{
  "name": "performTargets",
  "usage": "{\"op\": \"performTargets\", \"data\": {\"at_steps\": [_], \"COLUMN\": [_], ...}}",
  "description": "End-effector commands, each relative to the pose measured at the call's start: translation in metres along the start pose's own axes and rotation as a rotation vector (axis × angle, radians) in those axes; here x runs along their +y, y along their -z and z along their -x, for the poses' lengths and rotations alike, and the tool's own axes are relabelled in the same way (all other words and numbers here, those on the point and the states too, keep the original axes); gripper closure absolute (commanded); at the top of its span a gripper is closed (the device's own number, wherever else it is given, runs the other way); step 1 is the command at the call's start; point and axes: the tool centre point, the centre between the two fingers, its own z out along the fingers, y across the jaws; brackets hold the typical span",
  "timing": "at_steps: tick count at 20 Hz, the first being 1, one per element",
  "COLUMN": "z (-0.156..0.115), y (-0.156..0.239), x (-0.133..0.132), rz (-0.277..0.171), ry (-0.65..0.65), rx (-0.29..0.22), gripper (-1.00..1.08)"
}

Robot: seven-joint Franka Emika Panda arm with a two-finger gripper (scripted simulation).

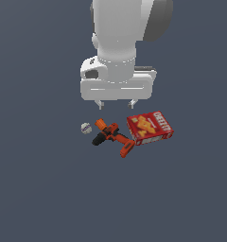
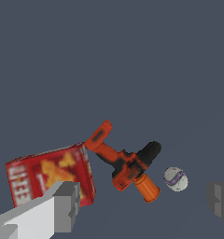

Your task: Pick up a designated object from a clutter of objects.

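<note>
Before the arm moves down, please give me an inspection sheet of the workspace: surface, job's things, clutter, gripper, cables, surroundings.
Surface: plain dark grey-blue floor, no marks seen.
Job's things: small whitish ball with a purple band, resting on the floor, free, close beside an orange cup lying against the drill; whether they touch cannot be told.
Clutter: orange cup; orange-and-black drill lying on its side between ball and box; flat red cracker box at the exterior view's right, its corner next to the drill's base.
Gripper: gripper above the objects, jaws open, holding nothing.
Cables: nothing seen.
Surroundings: nothing seen beyond the floor.
</note>
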Motion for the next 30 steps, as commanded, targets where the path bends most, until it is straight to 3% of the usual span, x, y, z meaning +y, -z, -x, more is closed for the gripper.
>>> {"op": "performTargets", "data": {"at_steps": [1,10,15,30], "z": [0.000,0.008,0.008,0.015], "y": [0.000,-0.010,-0.011,-0.063], "x": [0.000,-0.020,-0.019,0.023], "rz": [0.000,-0.030,-0.030,-0.033], "ry": [0.000,0.004,0.006,0.117], "rx": [0.000,-0.042,-0.041,-0.036], "gripper": [-0.92,-0.92,-0.92,-0.92]}}
